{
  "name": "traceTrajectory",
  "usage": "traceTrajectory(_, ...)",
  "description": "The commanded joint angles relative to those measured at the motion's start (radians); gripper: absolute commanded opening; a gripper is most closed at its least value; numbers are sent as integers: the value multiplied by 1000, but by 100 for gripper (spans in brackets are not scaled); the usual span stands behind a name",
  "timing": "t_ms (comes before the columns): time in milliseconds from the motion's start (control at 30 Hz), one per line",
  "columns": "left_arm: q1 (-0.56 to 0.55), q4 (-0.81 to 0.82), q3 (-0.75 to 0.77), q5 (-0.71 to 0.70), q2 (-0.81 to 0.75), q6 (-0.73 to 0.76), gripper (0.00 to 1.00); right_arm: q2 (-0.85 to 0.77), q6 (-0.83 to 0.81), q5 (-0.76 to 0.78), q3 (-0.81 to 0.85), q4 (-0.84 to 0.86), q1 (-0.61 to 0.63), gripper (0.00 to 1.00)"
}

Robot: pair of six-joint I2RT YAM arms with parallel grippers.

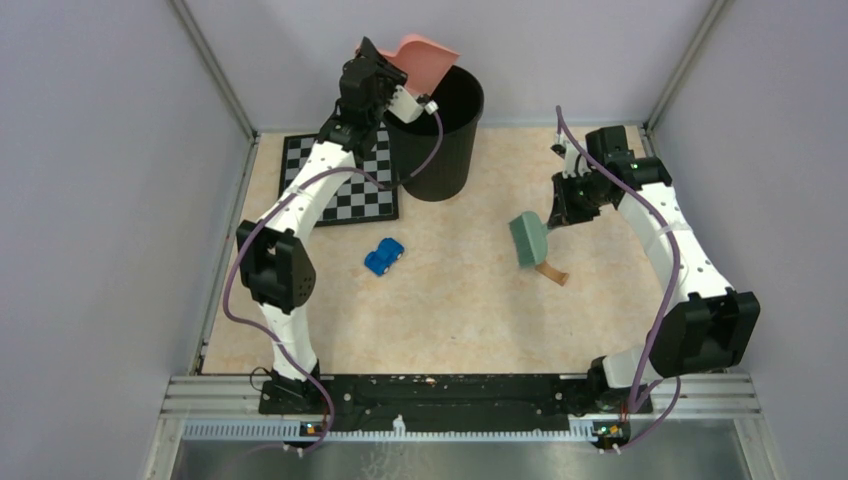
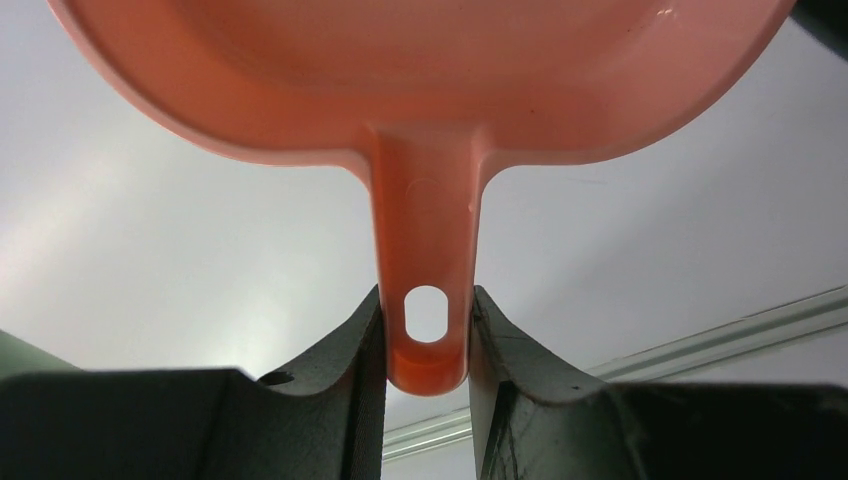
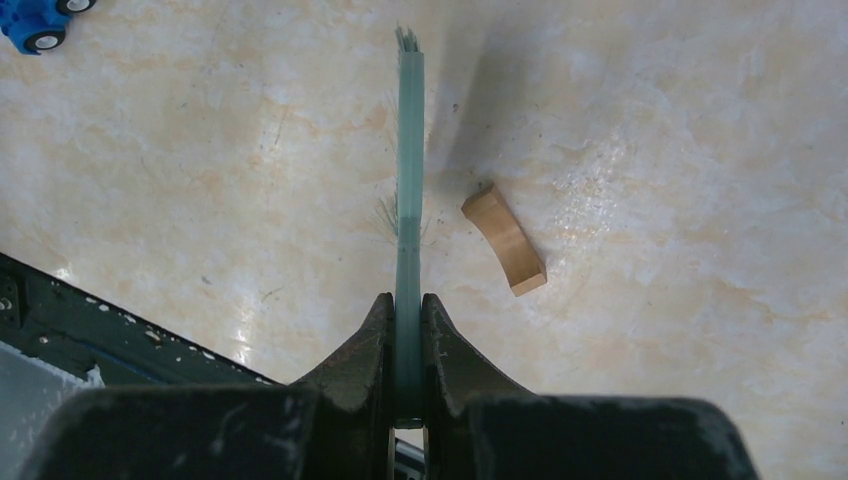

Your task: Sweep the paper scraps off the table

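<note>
Your left hand [image 2: 427, 300] is clamped on the handle of the pink dustpan [image 2: 425, 200] above the black bin [image 1: 445, 150]; your right hand [image 3: 407, 305] grips the brush [image 3: 408, 150]. One tan wooden block [image 3: 505, 238] lies on the desk [image 3: 650, 120] just beside it: solid and stiff, so you can pinch it

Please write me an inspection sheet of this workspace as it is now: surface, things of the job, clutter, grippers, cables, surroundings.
Surface: table, beige marbled, mostly bare.
Job's things: paper scraps, nothing seen on the table. The pink dustpan is tipped over the black bin. The grey-green brush appears lifted off the surface.
Clutter: blue toy car; tan curved wooden block beside the brush; checkerboard mat at the back left.
Grippers: left gripper shut on the dustpan's handle; right gripper shut on the brush.
Cables: purple cables loop along both arms.
Surroundings: grey walls with metal frame posts.
</note>
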Motion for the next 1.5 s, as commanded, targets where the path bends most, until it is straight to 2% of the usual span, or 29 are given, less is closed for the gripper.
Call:
traceTrajectory(0,4,118,12,-5,-60,72,0,-44,4,-19,-6,14,-2,0)
traceTrajectory(233,4,120,34,-19,-55,-28,0,-26,3,-27,8,11,-2,0)
traceTrajectory(500,5,133,203,-117,-5,-333,0,-19,-36,-86,41,13,-2,0)
traceTrajectory(633,-4,-55,302,-142,-20,-548,0,-12,-59,-133,84,5,-2,0)
traceTrajectory(700,-17,-146,288,-130,-64,-662,0,-8,-73,-143,104,0,-2,0)
traceTrajectory(800,-51,-233,144,-53,-180,-777,0,-9,-100,-159,130,-6,-2,0)
traceTrajectory(933,-130,-229,-132,-8,-356,-813,0,-17,-150,-173,160,-11,-2,0)
traceTrajectory(1033,-184,-379,-239,57,-448,-938,0,-37,-189,-185,153,0,-2,0)
traceTrajectory(1100,-208,-485,-300,113,-493,-1053,0,-68,-216,-191,119,28,-2,0)
traceTrajectory(1233,-219,-694,-442,366,-582,-1181,0,-165,-239,-181,-8,116,-2,0)
traceTrajectory(1400,-235,-753,-699,586,-675,-1215,0,-268,-292,-181,-151,193,2,0)
traceTrajectory(1467,-243,-760,-792,609,-689,-1218,0,-285,-321,-147,-180,201,21,0)
